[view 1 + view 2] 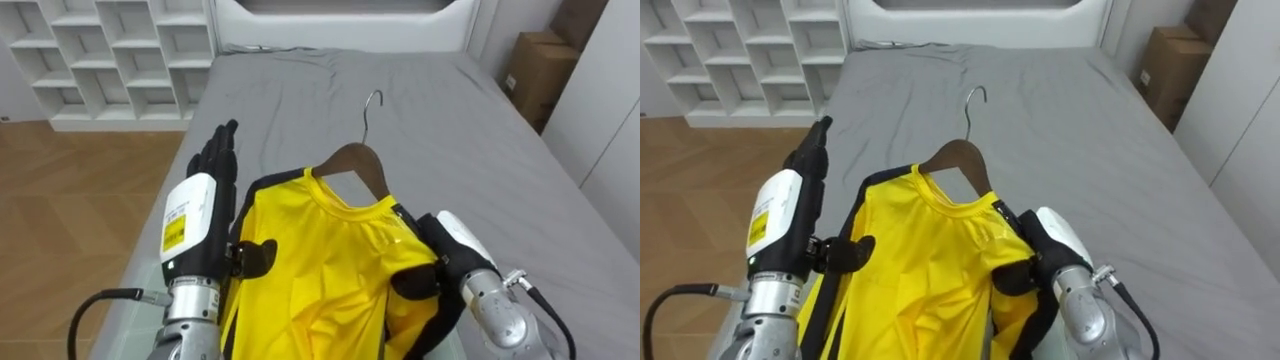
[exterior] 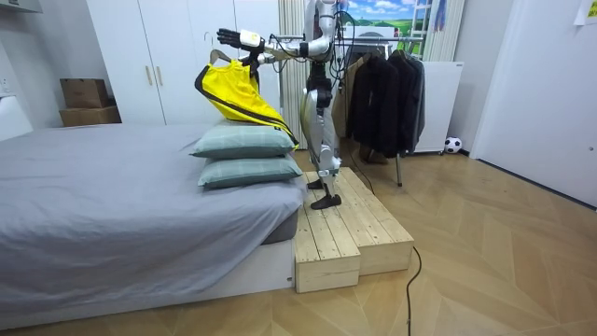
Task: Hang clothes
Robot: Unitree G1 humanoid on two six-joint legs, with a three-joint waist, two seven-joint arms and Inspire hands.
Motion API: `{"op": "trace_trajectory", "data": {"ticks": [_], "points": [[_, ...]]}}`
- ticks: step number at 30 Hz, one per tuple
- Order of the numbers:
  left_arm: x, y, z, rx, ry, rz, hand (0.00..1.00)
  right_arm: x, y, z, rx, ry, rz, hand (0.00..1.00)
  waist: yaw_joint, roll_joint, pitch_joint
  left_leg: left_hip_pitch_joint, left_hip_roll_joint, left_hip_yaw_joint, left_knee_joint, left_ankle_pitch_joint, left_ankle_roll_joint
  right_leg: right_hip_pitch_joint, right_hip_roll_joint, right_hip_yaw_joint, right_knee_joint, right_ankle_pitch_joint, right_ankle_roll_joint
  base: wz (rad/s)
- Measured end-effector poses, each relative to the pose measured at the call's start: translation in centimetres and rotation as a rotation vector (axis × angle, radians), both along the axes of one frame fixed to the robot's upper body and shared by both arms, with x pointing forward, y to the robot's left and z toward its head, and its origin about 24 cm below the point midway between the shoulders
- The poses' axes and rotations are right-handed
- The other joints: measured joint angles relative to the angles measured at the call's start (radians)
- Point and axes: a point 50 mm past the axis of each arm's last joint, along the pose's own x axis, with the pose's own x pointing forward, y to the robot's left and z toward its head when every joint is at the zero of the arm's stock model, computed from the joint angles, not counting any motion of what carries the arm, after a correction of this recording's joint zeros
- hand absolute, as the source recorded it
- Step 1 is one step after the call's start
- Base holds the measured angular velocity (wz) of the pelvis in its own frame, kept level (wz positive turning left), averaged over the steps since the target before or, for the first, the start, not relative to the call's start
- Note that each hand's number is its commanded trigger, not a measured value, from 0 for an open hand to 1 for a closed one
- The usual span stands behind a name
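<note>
Left eye view gave you the white cubby shelf (image 1: 110, 60) at the far left, standing on the wood floor beside the grey bed (image 1: 440, 110). Next came your left hand (image 1: 205, 200), raised over the bed's left edge. Its fingers were straight and held together, pointing away from you, and its thumb was turned in against the left shoulder of the yellow shirt (image 1: 320, 270).

The shirt, trimmed in black, was held up between your two hands above the mattress and draped on a brown wooden hanger (image 1: 355, 160). Its long axis ran away from you, with the collar at the far end and the hem nearest your body. The hanger's bar lay crosswise, from hand to hand. Its metal hook (image 1: 372, 105) stood up past the collar, pointing toward the white headboard (image 1: 340, 20).

To the right, your right hand (image 1: 455, 240) sat at the shirt's right shoulder and was shut on the cloth. A cardboard box (image 1: 535, 70) stood beyond the bed's right side.

Room view had you standing upright on a wooden platform (image 2: 345, 229) beside the bed. Two pillows (image 2: 244, 142) lay below the raised shirt, and a rack of dark clothes (image 2: 382, 93) stood behind you.
</note>
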Motion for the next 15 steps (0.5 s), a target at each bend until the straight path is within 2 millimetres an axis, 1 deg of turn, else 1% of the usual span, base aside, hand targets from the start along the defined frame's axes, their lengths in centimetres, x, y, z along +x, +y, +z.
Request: {"op": "trace_trajectory", "data": {"ticks": [2,3,5,7,8,12,15], "points": [[0.1,0.5,0.1,-0.007,-0.008,0.018,0.0,0.3,-0.2,1.4,-0.057,-0.073,0.012,1.0,-0.003,-0.002,-0.0018,0.003,0.0,0.0,0.0,0.0,0.0,0.002,0.0,0.001,0.001,0.0,0.0,0.0],[0.1,0.7,0.2,-0.013,-0.012,0.023,0.0,0.3,-0.3,1.7,-0.062,-0.09,0.007,1.0,-0.004,-0.003,-0.0024,0.004,0.0,-0.001,0.0,0.0,0.0,0.004,0.0,0.001,0.001,0.0,0.0,0.0],[0.1,1.3,0.5,-0.016,-0.031,0.04,0.0,0.3,-1.2,2.6,-0.085,-0.147,-0.03,1.0,0.0,-0.006,-0.0052,0.01,0.0,-0.003,-0.002,0.0,0.0,0.008,0.001,0.002,0.001,0.0,0.0,0.0],[0.1,1.9,0.5,-0.017,-0.036,0.062,0.0,-0.3,-1.8,2.9,-0.095,-0.175,-0.054,1.0,0.007,-0.007,-0.0068,0.019,0.0,-0.002,-0.002,0.0,0.0,0.015,0.001,0.004,0.0,0.0,0.0,-0.02],[0.0,2.3,0.6,-0.021,-0.043,0.08,0.0,-0.8,-2.1,2.9,-0.097,-0.185,-0.06,1.0,0.006,-0.008,-0.0108,0.019,0.0,-0.002,-0.002,0.0,0.0,0.016,0.001,0.003,0.0,0.0,0.0,0.0],[-0.4,3.5,0.5,-0.045,-0.064,0.129,0.0,-2.3,-2.7,2.7,-0.098,-0.196,-0.074,1.0,0.008,-0.008,-0.0115,0.02,0.0,0.001,-0.008,0.0,0.0,0.013,0.002,0.011,0.0,0.0,0.0,-0.01],[-0.9,5.2,0.6,-0.049,-0.092,0.193,0.0,-3.1,-3.5,2.7,-0.115,-0.2,-0.091,1.0,0.011,-0.004,-0.014,0.021,0.001,0.017,-0.008,0.0,0.0,0.009,0.002,0.022,-0.001,0.0,0.0,-0.12]]}}
